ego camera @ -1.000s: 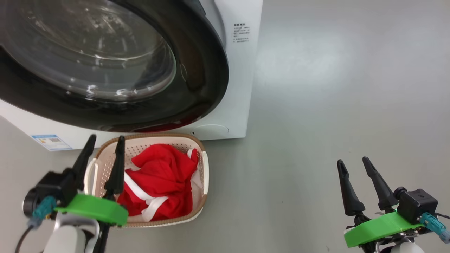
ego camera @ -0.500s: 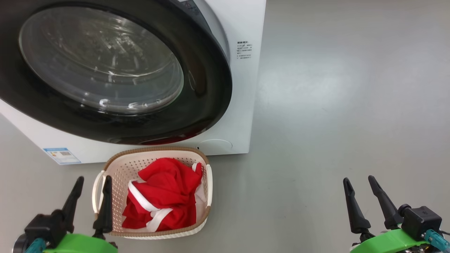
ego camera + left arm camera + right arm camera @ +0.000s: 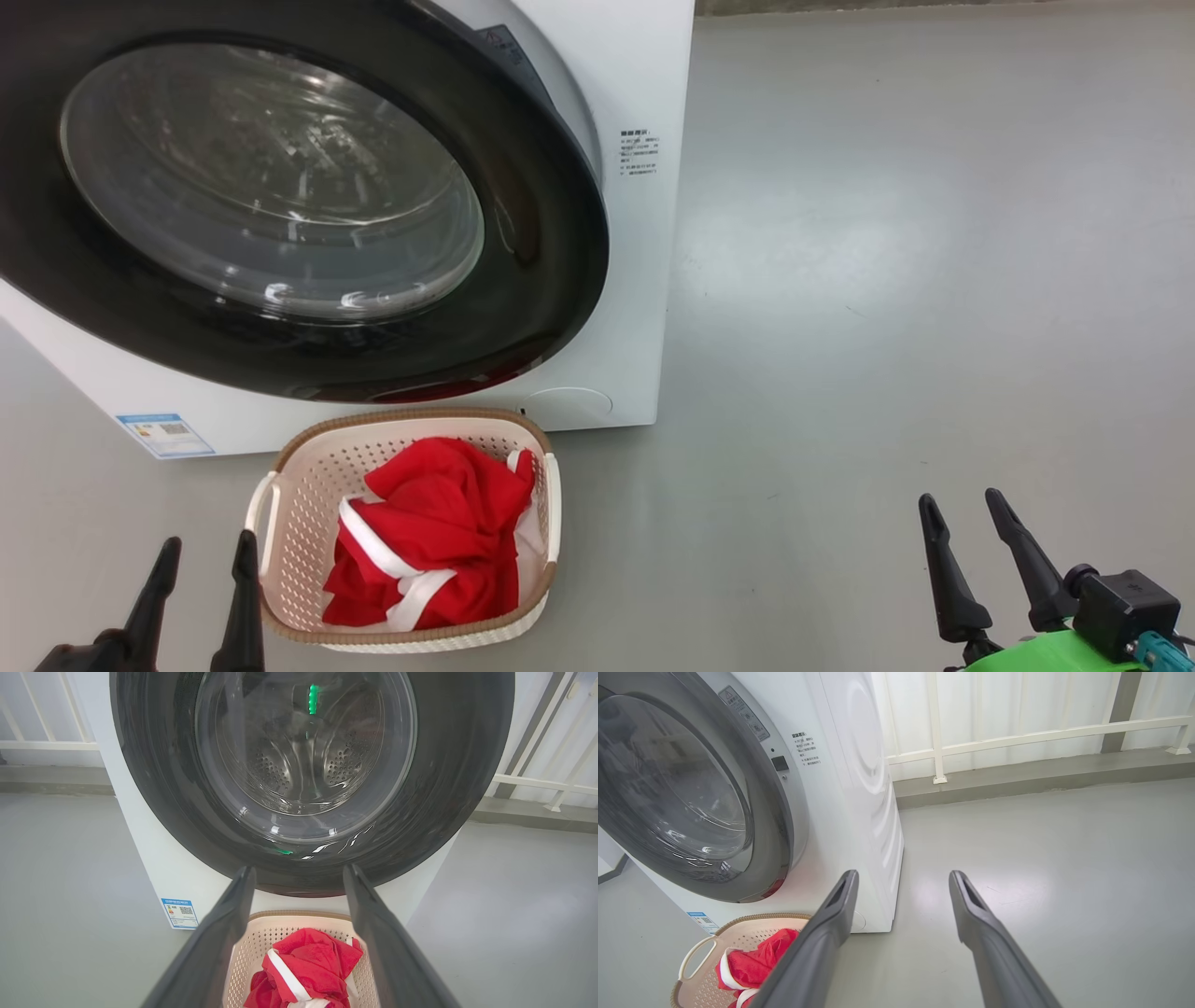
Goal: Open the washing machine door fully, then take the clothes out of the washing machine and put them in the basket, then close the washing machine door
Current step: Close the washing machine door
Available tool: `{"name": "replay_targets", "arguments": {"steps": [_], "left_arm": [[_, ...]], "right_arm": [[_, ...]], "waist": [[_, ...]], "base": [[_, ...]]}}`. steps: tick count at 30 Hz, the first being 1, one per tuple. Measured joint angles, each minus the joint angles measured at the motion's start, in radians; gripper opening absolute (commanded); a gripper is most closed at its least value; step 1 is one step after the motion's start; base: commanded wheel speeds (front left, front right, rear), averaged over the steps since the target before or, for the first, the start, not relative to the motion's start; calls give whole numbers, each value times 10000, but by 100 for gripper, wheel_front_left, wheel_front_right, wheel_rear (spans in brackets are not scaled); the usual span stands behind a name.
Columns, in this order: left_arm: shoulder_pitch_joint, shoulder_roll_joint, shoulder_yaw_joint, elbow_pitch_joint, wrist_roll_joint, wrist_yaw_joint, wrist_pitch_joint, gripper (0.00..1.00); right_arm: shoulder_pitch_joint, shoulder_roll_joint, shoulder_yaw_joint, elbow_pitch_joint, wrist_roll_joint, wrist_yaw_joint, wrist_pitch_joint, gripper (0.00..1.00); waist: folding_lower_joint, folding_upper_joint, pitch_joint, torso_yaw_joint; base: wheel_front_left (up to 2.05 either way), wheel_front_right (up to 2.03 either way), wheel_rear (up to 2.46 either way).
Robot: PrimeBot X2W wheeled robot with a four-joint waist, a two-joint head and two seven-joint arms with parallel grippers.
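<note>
The washing machine (image 3: 644,75) is white, and its door (image 3: 551,233), a black rim around a clear glass bowl, stands ajar, swung out from the front. Through the glass (image 3: 308,756) I see bare perforated steel drum. The cream basket (image 3: 299,485) stands on the floor just before the machine, holding red clothes (image 3: 429,551) with white bands. My left gripper (image 3: 210,539) is open and empty, low beside the basket's left handle, its fingers (image 3: 233,905) pointing at the door. My right gripper (image 3: 959,497) is open and empty over bare floor, far right of the basket (image 3: 698,952).
Grey floor (image 3: 887,280) stretches wide to the right of the machine. A white railing (image 3: 1017,737) and a low grey kerb run along the wall behind. A small blue label (image 3: 163,434) sits low on the machine's front.
The head camera has shifted, so more of the door and floor show. My left gripper has drawn back from over the basket's left rim; both grippers sit lower in the view.
</note>
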State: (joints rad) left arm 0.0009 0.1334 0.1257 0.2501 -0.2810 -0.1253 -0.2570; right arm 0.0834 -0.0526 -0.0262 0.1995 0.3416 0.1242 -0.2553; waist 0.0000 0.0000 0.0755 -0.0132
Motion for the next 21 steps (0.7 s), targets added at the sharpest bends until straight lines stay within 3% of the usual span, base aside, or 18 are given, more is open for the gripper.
{"name": "replay_targets", "arguments": {"steps": [16, 17, 19, 21], "left_arm": [[14, -205, 15, -107, 86, 0, 0, 100], [11, -222, 0, -107, 86, 0, 0, 100], [-4, -255, -36, -107, 86, 0, 0, 100], [-16, -311, -84, -107, 88, 0, 0, 100]], "right_arm": [[-6, 17, -88, -25, 0, 0, 0, 100], [-10, 17, -40, -23, 2, 0, 0, 58], [-58, 21, 69, -17, 4, 0, 0, 0], [-123, 19, 136, -8, 8, 0, 0, 0]], "waist": [[0, 0, 44, 140], [0, 0, 53, 177], [0, 0, 78, 269], [1, 0, 112, 379]], "base": [[0, 0, 0], [0, 0, 0], [0, 0, 0], [0, 0, 0]]}}
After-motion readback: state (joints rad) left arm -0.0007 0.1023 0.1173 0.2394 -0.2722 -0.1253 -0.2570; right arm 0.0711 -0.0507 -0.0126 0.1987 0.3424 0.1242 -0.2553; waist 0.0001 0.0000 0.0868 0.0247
